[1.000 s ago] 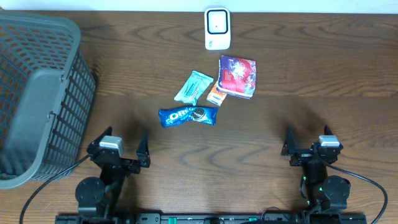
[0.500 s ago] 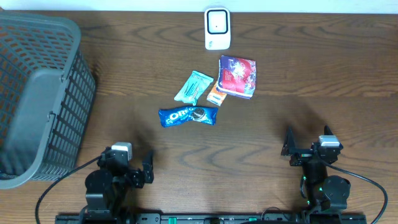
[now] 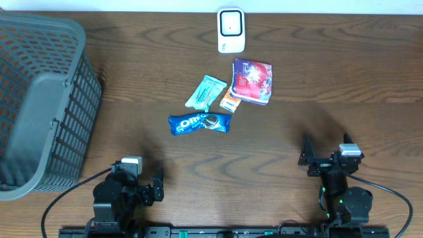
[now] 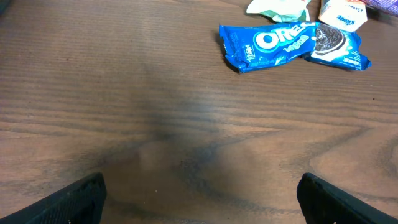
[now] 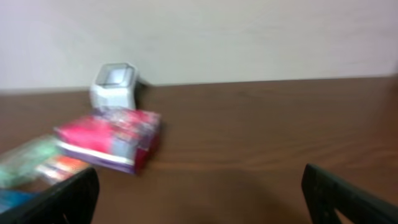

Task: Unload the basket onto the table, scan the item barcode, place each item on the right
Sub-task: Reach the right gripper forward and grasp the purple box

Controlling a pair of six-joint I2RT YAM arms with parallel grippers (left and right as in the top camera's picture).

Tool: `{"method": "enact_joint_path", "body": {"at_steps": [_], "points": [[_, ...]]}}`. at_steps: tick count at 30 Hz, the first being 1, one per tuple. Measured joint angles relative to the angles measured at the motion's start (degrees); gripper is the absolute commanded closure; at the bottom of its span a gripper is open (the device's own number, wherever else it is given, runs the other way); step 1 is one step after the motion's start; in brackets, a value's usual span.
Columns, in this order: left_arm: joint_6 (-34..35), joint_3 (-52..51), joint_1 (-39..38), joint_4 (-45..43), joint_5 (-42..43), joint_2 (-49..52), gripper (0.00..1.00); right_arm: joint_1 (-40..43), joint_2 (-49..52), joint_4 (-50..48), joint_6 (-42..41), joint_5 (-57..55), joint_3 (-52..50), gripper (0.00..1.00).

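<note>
Several snack items lie mid-table: a blue Oreo pack (image 3: 200, 123) (image 4: 292, 45), a teal packet (image 3: 205, 92) (image 4: 277, 6), a small orange-and-white packet (image 3: 229, 100) (image 4: 345, 11) and a red-purple package (image 3: 252, 80) (image 5: 112, 140). No barcode shows on any of them. A white scanner (image 3: 230, 30) (image 5: 117, 84) stands at the far edge. My left gripper (image 3: 137, 184) (image 4: 202, 202) is open and empty near the front edge, well short of the Oreo pack. Open and empty too, my right gripper (image 3: 327, 152) (image 5: 202, 199) sits at the front right, facing the package and scanner.
A large grey mesh basket (image 3: 39, 99) fills the left side of the table. Bare wood lies between both grippers and the items. The right wrist view is blurred.
The left arm has pulled back toward the front edge and shifted slightly right, its gripper still open. The right arm and the items have not moved.
</note>
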State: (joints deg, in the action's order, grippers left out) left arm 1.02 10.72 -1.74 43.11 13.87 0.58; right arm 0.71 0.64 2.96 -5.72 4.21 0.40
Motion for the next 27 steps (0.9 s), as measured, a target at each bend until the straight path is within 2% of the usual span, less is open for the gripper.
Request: {"method": "enact_joint_path", "body": {"at_steps": [4,10,14,17,21,27], "points": [[0.0,0.0,0.0,0.0,0.0,0.0,0.02,0.0,0.0,-0.6,-14.7,11.7,0.0,0.01],[0.0,0.0,0.0,0.0,0.0,0.0,0.02,0.0,0.0,-5.0,-27.6,18.6,0.0,0.01],[0.0,0.0,0.0,0.1,0.0,0.0,0.02,0.0,0.1,-16.6,-34.0,20.8,-0.1,0.01],[0.0,0.1,0.0,0.2,0.0,0.0,0.02,0.0,0.1,-20.4,-35.3,21.1,0.8,0.01],[0.0,0.1,0.0,0.2,0.0,0.0,0.02,0.0,5.4,-16.7,-35.1,20.8,6.5,0.01],[0.0,0.2,0.0,0.4,0.0,0.0,0.02,0.0,26.7,-1.1,-26.8,22.5,28.2,0.01]]}}
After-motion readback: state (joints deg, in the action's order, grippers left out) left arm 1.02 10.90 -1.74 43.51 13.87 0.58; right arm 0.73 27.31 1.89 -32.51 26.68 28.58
